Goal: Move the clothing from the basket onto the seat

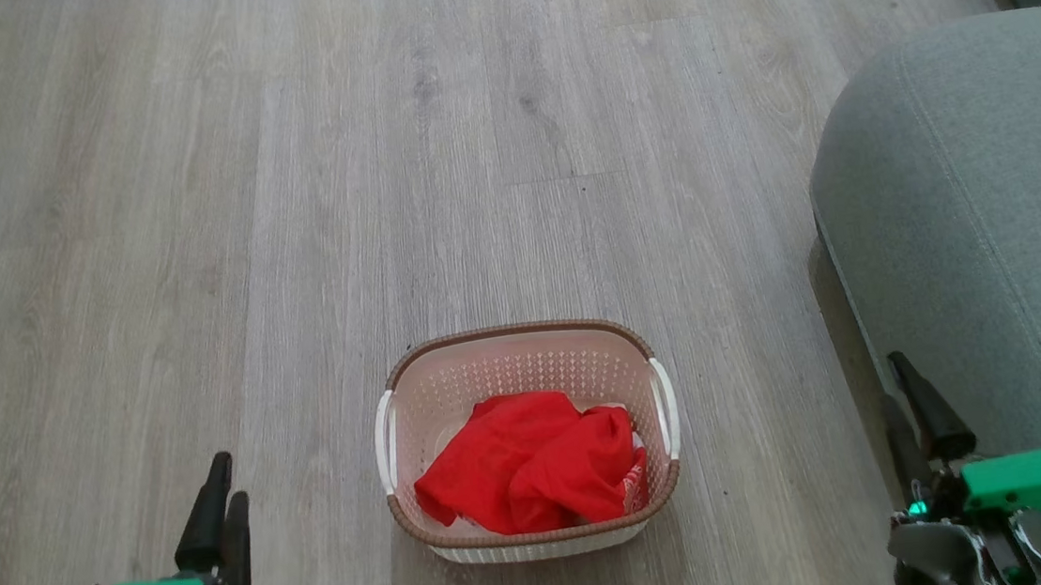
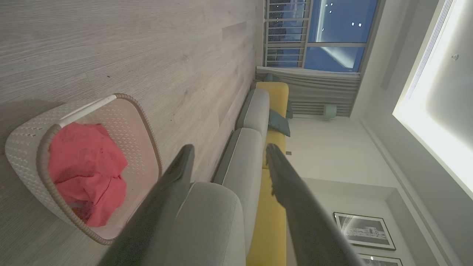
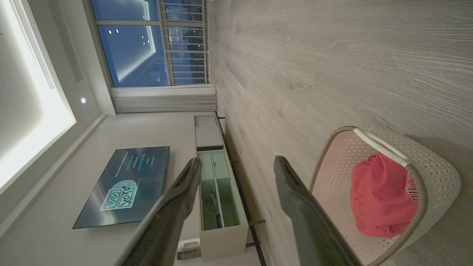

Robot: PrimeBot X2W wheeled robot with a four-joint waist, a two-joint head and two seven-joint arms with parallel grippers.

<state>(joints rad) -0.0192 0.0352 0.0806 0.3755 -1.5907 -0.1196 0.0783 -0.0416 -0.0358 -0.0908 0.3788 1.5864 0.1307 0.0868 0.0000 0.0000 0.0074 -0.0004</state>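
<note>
The cream basket (image 1: 515, 333) stands on the wooden floor straight ahead, between my two arms. Inside it lies the red clothing (image 1: 535, 461), crumpled, with a bit of white-edged lettered trim at its right edge. The grey-green seat (image 1: 974, 196) rises at the right. My left gripper (image 1: 228, 483) hangs open at the lower left, well left of the basket. My right gripper (image 1: 892, 382) is open at the lower right, against the seat's front. In the left wrist view the open left gripper (image 2: 230, 149) has the basket (image 2: 146, 122), the clothing (image 2: 87, 170) and the seat (image 2: 210, 221) around it. In the right wrist view the right gripper (image 3: 238, 162) is also open, with the basket (image 3: 334, 135) and clothing (image 3: 380, 195) beside it.
Pale wood floor (image 1: 377, 154) stretches ahead and to the left. A grey and yellow sofa (image 2: 255, 111) runs along the wall beyond the seat. On the other side of the room stand a low white cabinet (image 3: 218, 192) and a wall television (image 3: 125, 184).
</note>
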